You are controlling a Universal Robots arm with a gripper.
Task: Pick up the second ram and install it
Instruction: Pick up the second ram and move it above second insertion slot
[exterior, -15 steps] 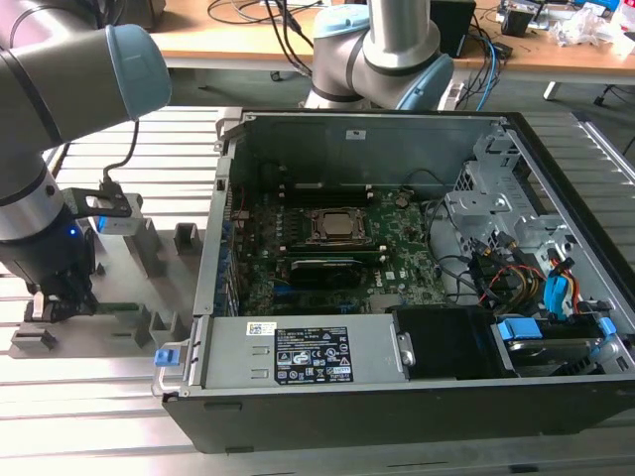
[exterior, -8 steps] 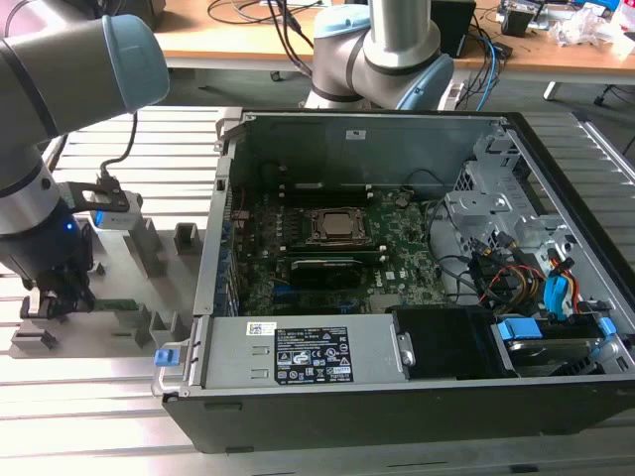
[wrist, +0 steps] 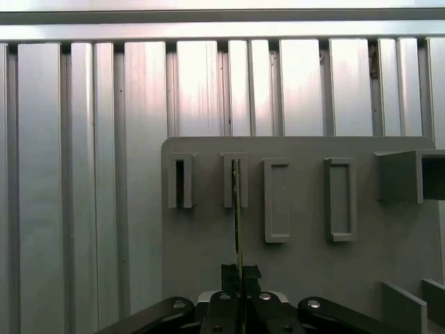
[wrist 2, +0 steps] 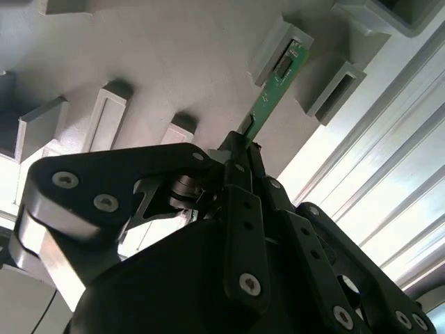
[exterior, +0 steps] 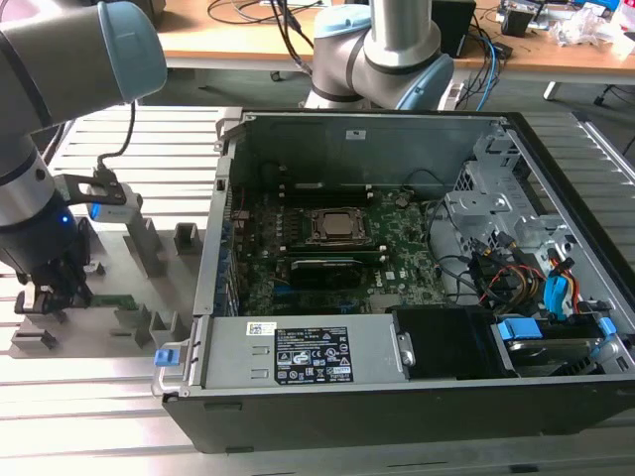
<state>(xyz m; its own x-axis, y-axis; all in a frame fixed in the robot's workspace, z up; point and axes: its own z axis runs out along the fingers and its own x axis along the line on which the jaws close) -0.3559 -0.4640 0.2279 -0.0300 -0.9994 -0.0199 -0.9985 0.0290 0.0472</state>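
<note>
So far you have only the grasp: your gripper (wrist 2: 243, 145) is clenched on the ram (wrist 2: 275, 89), pinching the green stick from either flat side, as both wrist views show. The ram's far end sits in a slotted block (wrist 2: 264, 50) on the grey holder (wrist: 201, 257), so the stick has not left the holder. Whether it is raised at all within that slot, you cannot tell. In the first wrist view the ram runs edge-on, straight from the slot to the gripper, with no visible lean to either side, which I judge to be a square grip. In the exterior view the gripper is down over the holder. The open case (exterior: 367, 139) stands beside the holder on the exterior view's right, well apart from the ram. The motherboard (exterior: 412, 248) inside that case is where the stick has to end up. You cannot make out from these views which slot is free, nor whether a first stick is seated. By my reckoning the task is at an early stage. The pick-up is half done, with the ram gripped but not drawn out of its block. The carry away from the holder and the seating on the motherboard are both left to do.
</note>
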